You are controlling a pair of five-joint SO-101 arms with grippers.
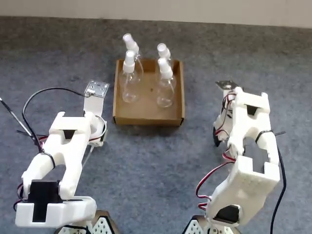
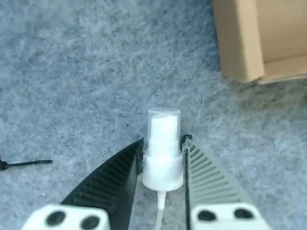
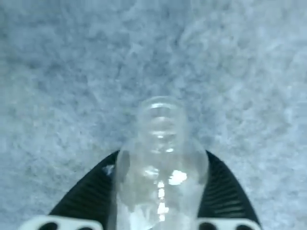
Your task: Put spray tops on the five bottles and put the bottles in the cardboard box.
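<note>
My left gripper (image 2: 162,158) is shut on a white spray top (image 2: 163,153), its thin dip tube hanging between the fingers. In the high view that arm (image 1: 68,146) is left of the cardboard box (image 1: 117,105). My right gripper (image 3: 160,177) is closing on a clear uncapped bottle (image 3: 160,163) with its neck pointing away from the camera; that arm (image 1: 248,131) stands right of the box. Inside the box stand several clear bottles with spray tops, such as one at the left (image 1: 130,78) and one at the right (image 1: 165,85).
Grey carpet covers the table. A corner of the box (image 2: 249,43) lies ahead of the left gripper. A black cable tie (image 2: 24,164) lies on the carpet. Cables trail beside both arms. Open carpet lies between the arms in front of the box.
</note>
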